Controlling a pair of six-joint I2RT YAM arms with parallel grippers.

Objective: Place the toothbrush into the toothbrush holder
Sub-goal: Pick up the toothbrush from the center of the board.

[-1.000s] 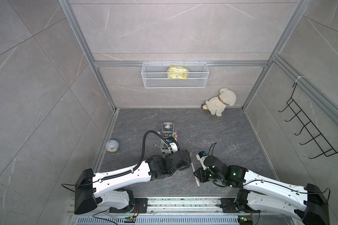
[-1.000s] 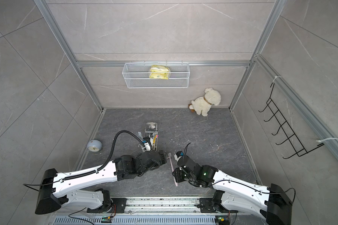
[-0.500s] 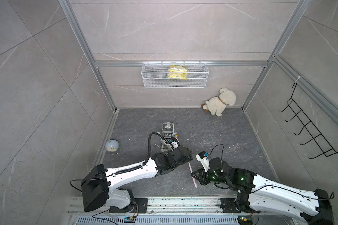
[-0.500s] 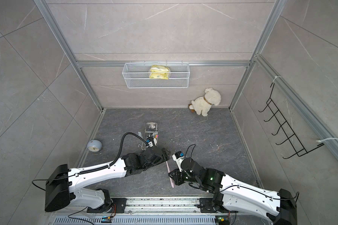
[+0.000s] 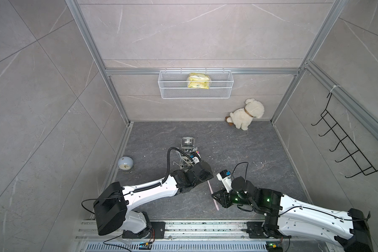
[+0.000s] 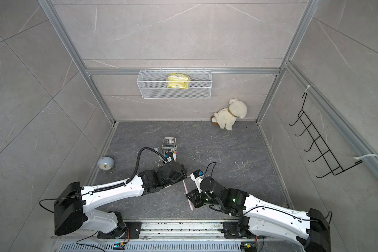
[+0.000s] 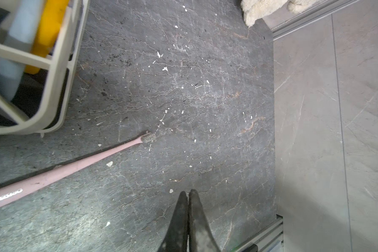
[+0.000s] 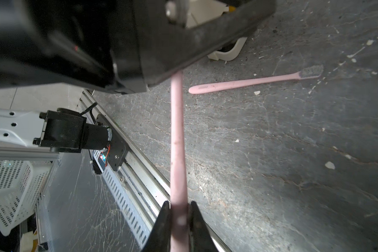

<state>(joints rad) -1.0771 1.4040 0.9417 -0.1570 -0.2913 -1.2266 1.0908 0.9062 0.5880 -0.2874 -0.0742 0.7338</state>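
Grey stone-look tiling covered the walls and the floor [image 5: 238, 152] of the bay. The right gripper [image 8: 179, 204] was seen pinched on the thick handle of the pink toothbrush [image 8: 177, 135], which was held clear of the floor, its far end hidden beneath the left gripper [image 7: 188, 192], whose fingers had just closed on it. A second pink toothbrush [image 8: 249, 81] lay on the floor beyond, near the cream toothbrush holder [image 5: 187, 143]. The held toothbrush was judged light, stiff and smooth, apt to swivel in a pinch; the thick handle, away from the bristles, was judged the best hold.
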